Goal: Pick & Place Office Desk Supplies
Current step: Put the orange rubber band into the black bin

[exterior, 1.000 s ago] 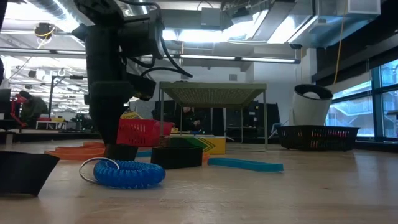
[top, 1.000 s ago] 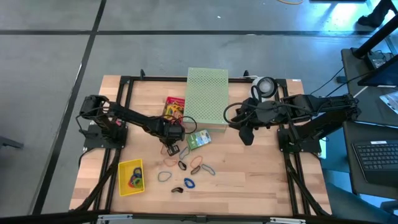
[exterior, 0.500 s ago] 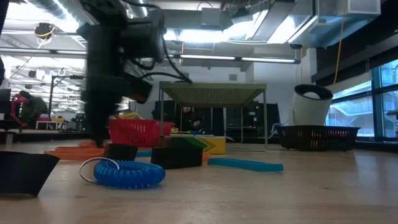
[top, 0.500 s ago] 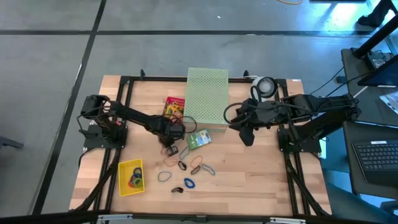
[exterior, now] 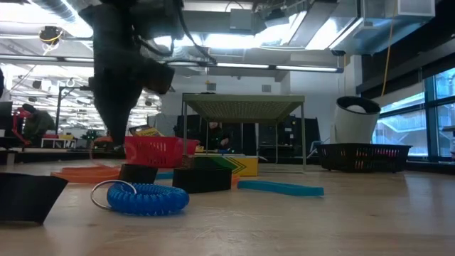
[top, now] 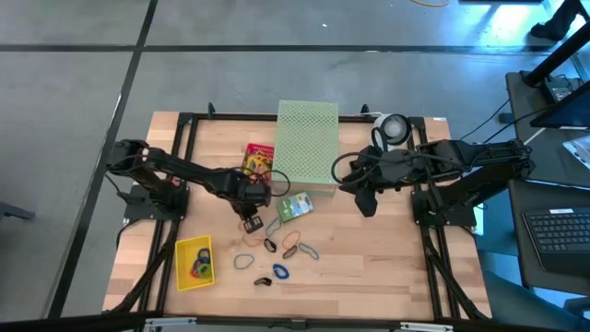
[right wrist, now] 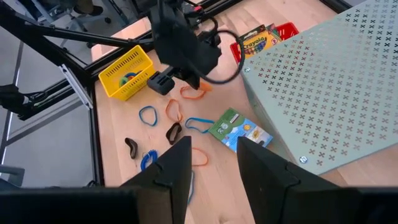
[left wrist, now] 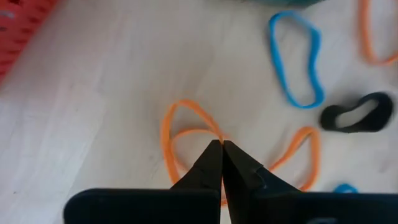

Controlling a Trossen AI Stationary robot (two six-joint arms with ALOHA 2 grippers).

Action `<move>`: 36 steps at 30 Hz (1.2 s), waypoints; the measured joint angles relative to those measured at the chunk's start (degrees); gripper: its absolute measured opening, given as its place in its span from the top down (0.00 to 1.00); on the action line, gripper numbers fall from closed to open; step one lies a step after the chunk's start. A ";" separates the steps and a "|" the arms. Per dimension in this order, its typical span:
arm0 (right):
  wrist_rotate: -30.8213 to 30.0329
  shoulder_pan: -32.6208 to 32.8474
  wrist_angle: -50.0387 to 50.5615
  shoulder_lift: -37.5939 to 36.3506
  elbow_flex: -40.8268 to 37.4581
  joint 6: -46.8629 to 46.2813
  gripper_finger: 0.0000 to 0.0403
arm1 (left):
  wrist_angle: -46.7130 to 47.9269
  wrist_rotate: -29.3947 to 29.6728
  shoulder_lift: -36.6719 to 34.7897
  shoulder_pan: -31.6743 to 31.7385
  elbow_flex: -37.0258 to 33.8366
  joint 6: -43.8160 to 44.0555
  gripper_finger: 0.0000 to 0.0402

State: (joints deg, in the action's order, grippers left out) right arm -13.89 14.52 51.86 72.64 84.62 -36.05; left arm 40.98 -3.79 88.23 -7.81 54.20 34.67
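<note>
Biggest thing on the table is the pale green perforated box, so I'll place everything off that. The right gripper just hangs beside the box's right edge, fingers parted with nothing between them. The yellow basket sits well off toward the box's front-left corner, already with a few bands in it.

The left gripper is down in front of the box, left of the green crayon box, and it's pinched fully shut on an orange rubber band. So I'd say we're at the lift step. Next it needs the rest of a clean lift without the band slipping out, then a carry over to the basket.

Versus a second ago: the left arm has risen a bit and the claw finished closing. The right arm hasn't budged.
</note>
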 joint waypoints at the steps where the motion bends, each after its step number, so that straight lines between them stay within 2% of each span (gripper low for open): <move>1: 0.00 0.00 -0.01 0.00 0.00 0.00 0.68 | -0.04 0.04 -0.81 0.01 0.02 0.20 1.00; 9: 0.01 0.00 -2.98 0.59 0.00 2.13 0.68 | -0.04 0.17 -9.23 -0.03 1.44 3.37 1.00; 13: 0.09 0.00 -9.97 1.37 0.00 5.67 0.68 | -0.67 0.68 -13.53 -0.03 5.99 3.70 1.00; 17: 4.75 0.00 -16.83 3.52 0.02 11.03 0.68 | -4.17 1.31 -16.47 -0.03 11.17 2.73 1.00; 20: 6.74 -0.04 -19.15 5.69 0.02 11.66 0.66 | -8.30 1.35 -18.04 -0.03 15.04 1.80 1.00; 26: 5.87 -0.13 -24.54 10.79 0.02 11.21 0.53 | -12.53 0.77 -19.63 -0.03 20.50 -0.45 1.00; 31: 3.85 -0.13 -31.48 13.87 0.02 9.53 0.40 | -16.91 -2.12 -19.66 -0.03 21.13 0.17 1.00; 36: -1.26 -0.24 -32.40 14.17 0.02 11.11 0.36 | -17.20 -2.73 -19.66 -1.05 21.13 1.52 1.00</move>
State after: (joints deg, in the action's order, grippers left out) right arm -15.15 14.28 19.46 86.81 84.64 -24.95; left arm 23.78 -6.52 68.58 -8.86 75.33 36.19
